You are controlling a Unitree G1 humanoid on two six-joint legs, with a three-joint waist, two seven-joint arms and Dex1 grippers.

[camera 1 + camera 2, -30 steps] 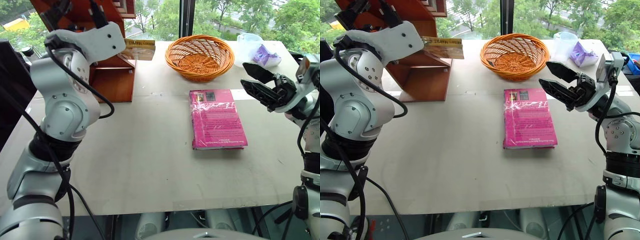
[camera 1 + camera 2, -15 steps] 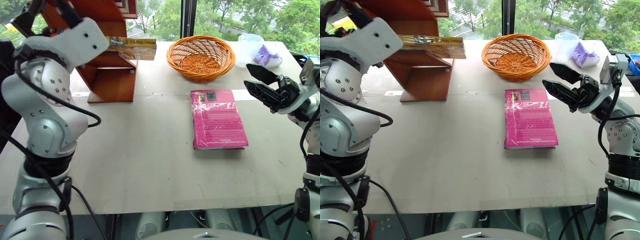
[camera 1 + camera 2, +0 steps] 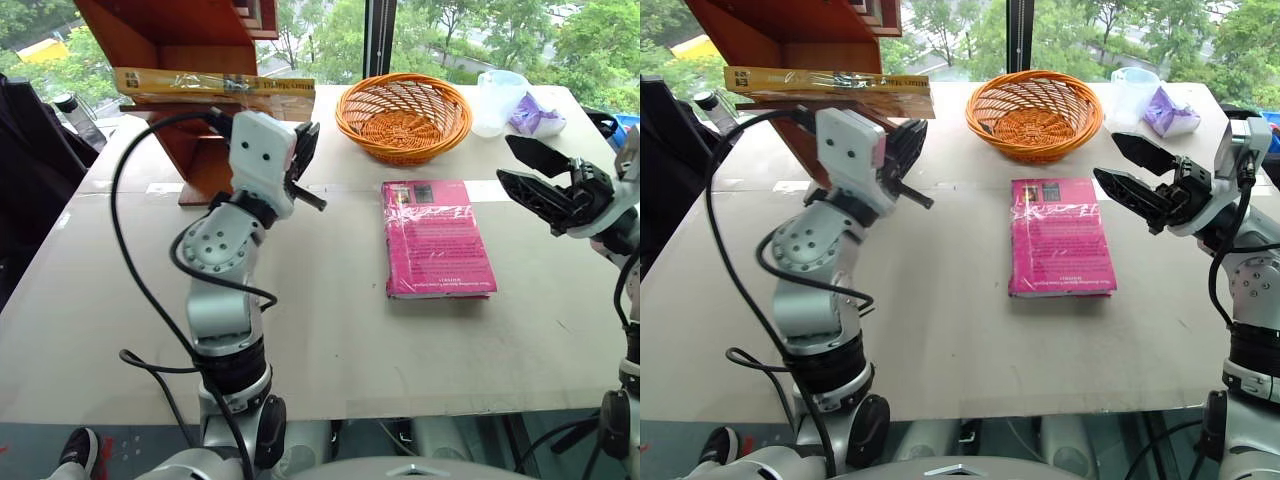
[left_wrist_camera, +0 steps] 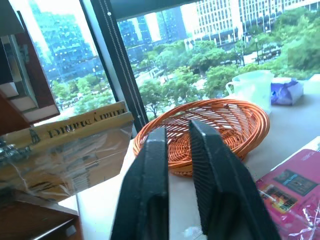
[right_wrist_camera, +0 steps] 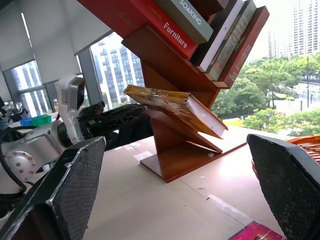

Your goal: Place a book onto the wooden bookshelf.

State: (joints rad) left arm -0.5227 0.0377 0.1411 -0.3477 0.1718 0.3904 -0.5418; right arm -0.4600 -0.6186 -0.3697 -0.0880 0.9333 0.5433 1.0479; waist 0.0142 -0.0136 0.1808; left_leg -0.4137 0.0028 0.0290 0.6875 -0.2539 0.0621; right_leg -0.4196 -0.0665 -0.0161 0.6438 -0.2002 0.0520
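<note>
Two loose books: one yellow-orange plastic-wrapped paperback (image 3: 215,84) on the one reddish-brown wooden bookshelf (image 3: 190,45), one pink glossy book (image 3: 436,238) on the table. One orange wicker basket (image 3: 403,115), one clear plastic cup (image 3: 496,92), one purple packet (image 3: 536,112). Five upright books (image 5: 210,25) on the upper shelf.

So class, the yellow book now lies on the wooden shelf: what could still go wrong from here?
1. The yellow book overhangs the bookshelf board's edge, so it may tip or slide off.
2. The shut left gripper hovers close beneath that overhang; a careless move might knock the book.
</note>
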